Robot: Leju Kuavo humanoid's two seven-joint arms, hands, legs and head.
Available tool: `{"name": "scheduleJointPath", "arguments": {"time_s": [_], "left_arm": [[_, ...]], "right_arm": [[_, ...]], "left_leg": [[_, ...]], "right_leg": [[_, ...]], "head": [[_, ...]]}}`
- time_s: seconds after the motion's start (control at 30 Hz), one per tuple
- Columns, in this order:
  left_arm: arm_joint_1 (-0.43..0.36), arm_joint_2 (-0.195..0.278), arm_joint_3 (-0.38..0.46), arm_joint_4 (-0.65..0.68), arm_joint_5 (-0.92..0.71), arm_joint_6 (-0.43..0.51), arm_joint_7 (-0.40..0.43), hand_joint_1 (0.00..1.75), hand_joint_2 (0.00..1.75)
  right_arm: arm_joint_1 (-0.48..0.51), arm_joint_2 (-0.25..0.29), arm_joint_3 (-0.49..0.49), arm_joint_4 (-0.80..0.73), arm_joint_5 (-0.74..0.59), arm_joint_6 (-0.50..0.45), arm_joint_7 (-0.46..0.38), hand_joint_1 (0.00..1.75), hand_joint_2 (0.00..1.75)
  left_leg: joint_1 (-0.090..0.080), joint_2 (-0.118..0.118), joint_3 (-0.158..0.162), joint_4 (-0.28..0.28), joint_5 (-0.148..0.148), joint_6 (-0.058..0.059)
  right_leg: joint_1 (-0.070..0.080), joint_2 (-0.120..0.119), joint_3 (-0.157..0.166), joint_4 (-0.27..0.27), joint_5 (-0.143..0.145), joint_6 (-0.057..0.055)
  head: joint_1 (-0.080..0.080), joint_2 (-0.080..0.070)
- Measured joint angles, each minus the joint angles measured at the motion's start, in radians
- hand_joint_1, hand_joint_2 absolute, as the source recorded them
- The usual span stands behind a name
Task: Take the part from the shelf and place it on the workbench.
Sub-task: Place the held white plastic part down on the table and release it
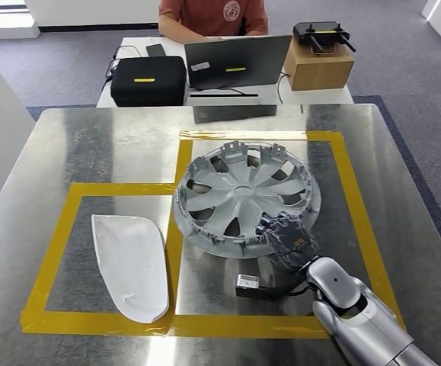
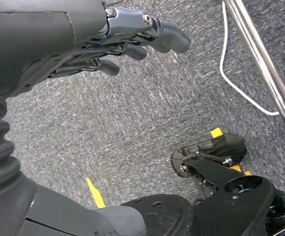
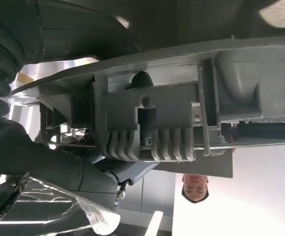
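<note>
A: Where's the part?
B: Hubcap (image 1: 247, 197) is over the desk (image 1: 91, 145), inside the bigger yellow tape frame (image 1: 356, 206), inner side up. Near rim looks a bit lifted, far rim down on the metal, I think. Right hand (image 1: 286, 238) grips the near rim; right wrist view has the rim's clip blocks close against its fingers (image 3: 70, 172).
A: So what's left to do?
B: My guess: lower the near edge flat, then let go. Go slow w/ it. Thin grey plastic, spokes and cutouts, ring of small clips round the edge, so it'd flex or skid on that polished steel top. Slide the fingers out sideways so they don't snag a clip.
A: Other arm?
B: Left hand (image 2: 133, 39) hangs over grey carpet, fingers loosely curled, holding nothing.
A: Anything nearby?
B: White curved shell part (image 1: 130, 263) in the smaller frame beside it, close to the rim. Behind the desk: laptop (image 1: 235, 65), black case (image 1: 148, 80), a person seated.
</note>
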Motion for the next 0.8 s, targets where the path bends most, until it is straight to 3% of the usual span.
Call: {"name": "scheduleJointPath", "arguments": {"time_s": [0.4,0.53,0.8], "left_arm": [[0.000,0.006,-0.022,0.000,-0.019,0.013,-0.008,0.00,1.75],[0.000,0.006,-0.037,0.000,-0.029,0.020,-0.007,0.00,1.75],[-0.001,0.006,-0.057,0.002,-0.032,0.017,-0.001,0.00,1.75]], "right_arm": [[0.043,0.000,-0.081,0.005,-0.005,0.007,-0.009,1.75,1.75],[0.051,0.000,-0.082,-0.008,-0.005,0.012,-0.013,0.00,1.75],[0.061,0.000,-0.081,-0.031,-0.006,0.018,-0.021,0.00,1.75]], "left_leg": [[0.000,0.000,0.000,0.001,0.000,0.000],[0.000,0.000,0.000,0.001,0.000,0.000],[0.000,0.000,0.000,0.001,0.000,0.000]], "right_leg": [[0.000,0.000,0.000,0.000,0.000,0.000],[0.000,0.000,0.000,0.000,0.000,0.000],[0.000,0.001,0.000,0.000,0.000,0.000]], "head": [[0.000,0.000],[0.000,0.000],[0.000,0.000]]}}
